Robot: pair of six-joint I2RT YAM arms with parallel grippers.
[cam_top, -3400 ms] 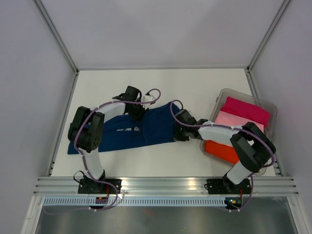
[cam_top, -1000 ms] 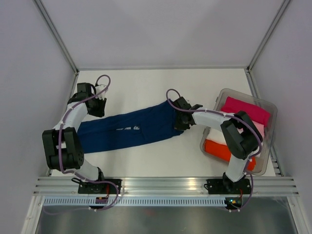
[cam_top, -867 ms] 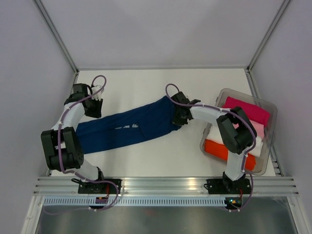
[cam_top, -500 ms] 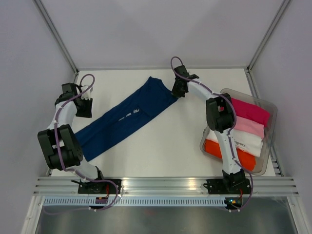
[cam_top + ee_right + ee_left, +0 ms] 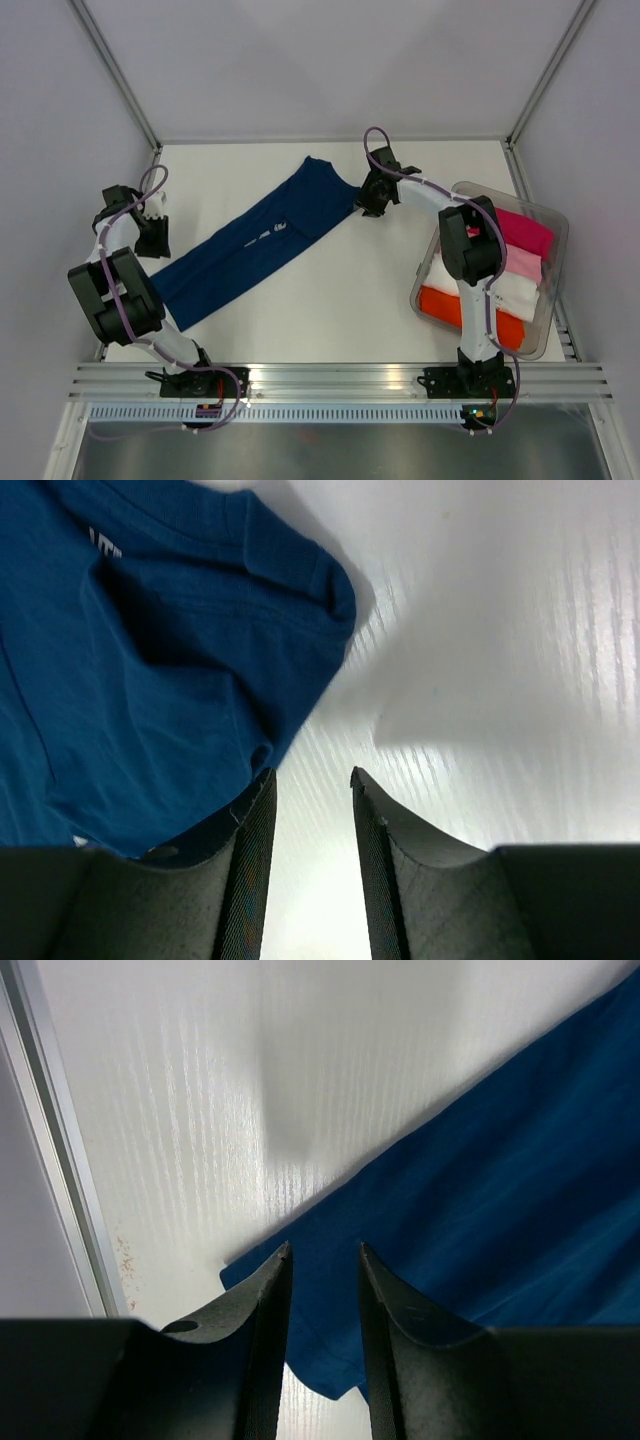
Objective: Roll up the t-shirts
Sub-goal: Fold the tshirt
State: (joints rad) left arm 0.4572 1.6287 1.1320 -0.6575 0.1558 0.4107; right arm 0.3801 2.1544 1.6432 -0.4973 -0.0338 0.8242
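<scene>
A dark navy-blue t-shirt (image 5: pixel 255 240), folded into a long strip, lies flat and diagonal on the table, from near left to far middle. My left gripper (image 5: pixel 152 240) hovers open by its near-left end. In the left wrist view the gripper (image 5: pixel 320 1255) has blue cloth (image 5: pixel 480 1210) showing under the gap, and nothing is pinched. My right gripper (image 5: pixel 371 203) is open just right of the far end. In the right wrist view the gripper (image 5: pixel 312 778) has bare table between the jaws, and the shirt's end (image 5: pixel 150 660) lies to the left.
A clear plastic bin (image 5: pixel 548 215) stands at the right edge. It holds folded tees in magenta (image 5: pixel 515 228), pale pink (image 5: pixel 522 262), white (image 5: pixel 510 290) and orange-red (image 5: pixel 450 308). A metal rail (image 5: pixel 55 1160) borders the table's left side, close to my left gripper.
My right gripper swung the shirt's right end toward the far side, then opened and let it go. My left gripper drew back to the left, off the shirt's other end.
</scene>
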